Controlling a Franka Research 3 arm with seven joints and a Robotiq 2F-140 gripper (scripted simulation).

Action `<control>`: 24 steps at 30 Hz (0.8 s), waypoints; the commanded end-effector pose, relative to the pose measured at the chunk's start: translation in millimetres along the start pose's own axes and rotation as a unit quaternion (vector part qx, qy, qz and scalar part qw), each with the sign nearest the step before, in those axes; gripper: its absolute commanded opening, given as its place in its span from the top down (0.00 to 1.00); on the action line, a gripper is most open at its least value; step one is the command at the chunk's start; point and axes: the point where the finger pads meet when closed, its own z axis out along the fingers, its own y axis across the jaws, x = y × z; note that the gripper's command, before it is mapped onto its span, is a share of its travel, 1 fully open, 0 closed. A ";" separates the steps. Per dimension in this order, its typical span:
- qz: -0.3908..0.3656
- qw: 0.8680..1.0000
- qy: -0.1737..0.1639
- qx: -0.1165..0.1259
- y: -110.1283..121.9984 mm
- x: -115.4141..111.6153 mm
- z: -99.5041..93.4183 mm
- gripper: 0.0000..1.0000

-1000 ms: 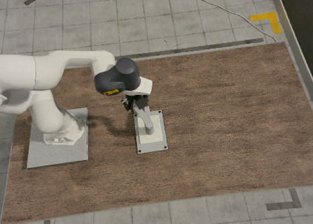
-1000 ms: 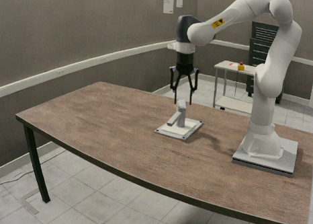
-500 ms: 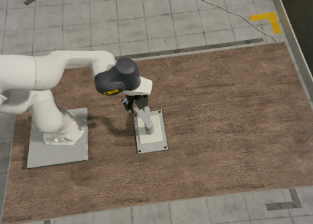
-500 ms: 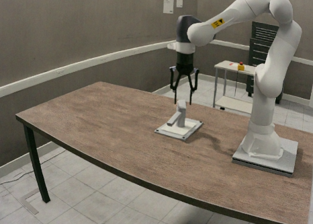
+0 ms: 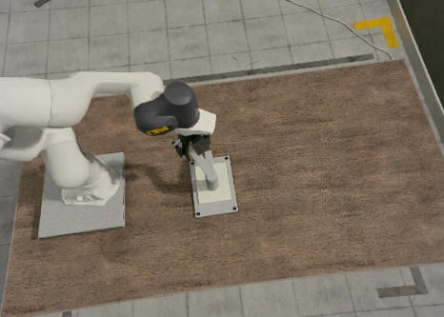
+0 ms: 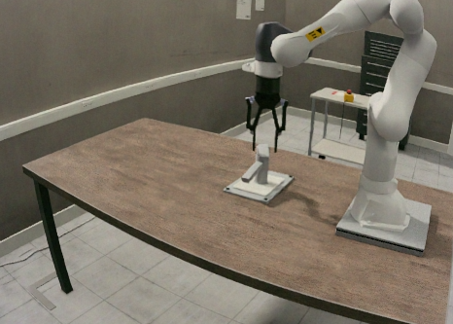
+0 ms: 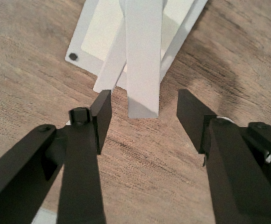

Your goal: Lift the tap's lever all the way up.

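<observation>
A white tap stands on a grey base plate near the middle of the wooden table. It has an upright body and a thinner arm that slants down to one side. My gripper points straight down just over the tap's top. Its black fingers stand partly apart, one on each side of the top end, with gaps on both sides. Nothing is gripped.
The robot's own base stands on a grey plate on the table beside the tap. Beyond the table, on the floor, are a small white side table and a dark cabinet.
</observation>
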 end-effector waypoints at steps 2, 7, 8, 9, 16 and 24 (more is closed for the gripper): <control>-0.001 1.000 0.001 0.000 0.1 0.8 3.2 0.52; -0.001 1.000 0.001 0.000 0.1 0.9 7.9 0.52; -0.001 1.000 0.001 0.000 0.1 0.9 9.0 0.52; -0.001 1.000 0.001 0.000 0.1 0.9 10.3 0.52; -0.001 1.000 0.001 0.000 0.1 0.9 17.1 0.52; -0.001 1.000 0.001 0.000 0.1 0.9 29.4 0.52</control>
